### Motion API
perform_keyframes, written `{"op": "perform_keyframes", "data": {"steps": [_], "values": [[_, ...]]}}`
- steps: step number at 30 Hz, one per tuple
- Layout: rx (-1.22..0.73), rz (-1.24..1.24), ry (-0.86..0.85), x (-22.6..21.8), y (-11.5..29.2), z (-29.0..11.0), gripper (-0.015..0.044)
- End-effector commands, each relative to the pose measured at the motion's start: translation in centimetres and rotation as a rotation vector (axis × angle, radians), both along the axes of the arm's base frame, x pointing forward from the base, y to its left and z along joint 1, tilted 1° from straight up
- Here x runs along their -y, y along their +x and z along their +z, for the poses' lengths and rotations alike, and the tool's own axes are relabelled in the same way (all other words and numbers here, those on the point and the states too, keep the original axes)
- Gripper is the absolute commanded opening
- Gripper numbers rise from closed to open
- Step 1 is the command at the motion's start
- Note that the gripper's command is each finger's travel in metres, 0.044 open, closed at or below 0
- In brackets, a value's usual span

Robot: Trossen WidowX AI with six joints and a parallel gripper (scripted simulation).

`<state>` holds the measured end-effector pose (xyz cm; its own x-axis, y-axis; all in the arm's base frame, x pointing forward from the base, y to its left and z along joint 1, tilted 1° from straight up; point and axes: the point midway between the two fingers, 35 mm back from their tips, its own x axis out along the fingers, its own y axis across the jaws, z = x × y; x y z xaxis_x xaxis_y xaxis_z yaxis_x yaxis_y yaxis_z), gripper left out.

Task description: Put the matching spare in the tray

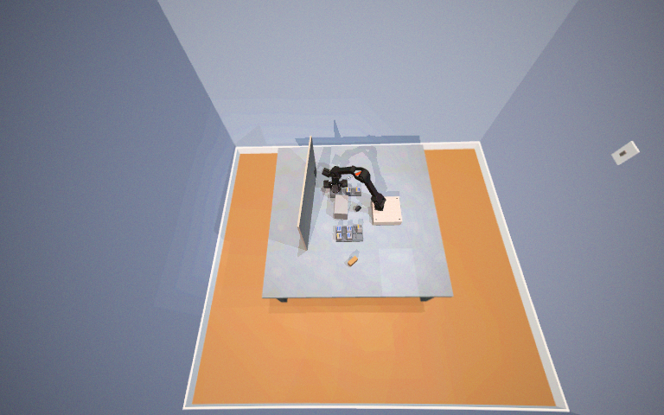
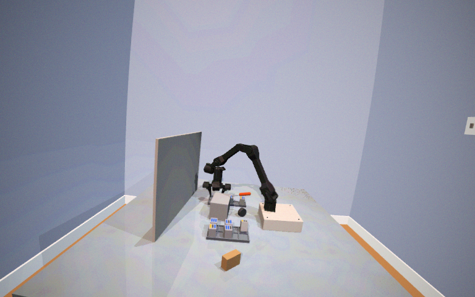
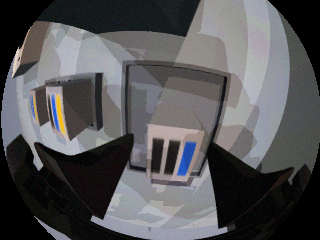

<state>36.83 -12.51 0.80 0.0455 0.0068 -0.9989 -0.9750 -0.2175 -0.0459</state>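
At the left of the table (image 2: 104, 266) a grey upright panel (image 2: 177, 182) is seen, and just to its right the gripper (image 2: 218, 190) is hung low over the far side of the scene. Its fingers are spread apart, and nothing is clamped between them. In the wrist view a spare (image 3: 175, 154) with two dark stripes and one blue stripe is seen lying between the two fingers, inside the grey-rimmed tray (image 3: 134, 114), so the spare is judged to be released there. Whether it rests fully flat on the tray floor cannot be told.

Further right, the mounted unit (image 2: 219, 205) is placed in front of the gripper, and the rack of other spares (image 2: 227, 235) is set nearer to the camera. A brown block (image 2: 231, 260) is lying well apart from them. The base plate (image 2: 297, 224) is found at the right.

For the step in hand, the fingers should be opened completely before any lift. The gripper should then be raised straight up, so that the spare is not dragged or tipped by a finger.
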Motion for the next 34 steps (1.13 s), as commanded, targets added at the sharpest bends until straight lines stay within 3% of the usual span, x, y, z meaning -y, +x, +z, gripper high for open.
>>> {"op": "perform_keyframes", "data": {"steps": [1,3,9,34], "values": [[0.0,0.0,0.0,0.0,0.0,0.0,0.042],[0.0,0.0,0.001,0.1,0.1,1.1,0.044],[-0.002,-0.002,0.004,0.0,-0.5,10.4,0.044],[0.018,-0.007,-0.006,0.1,-0.4,11.1,0.044]]}}
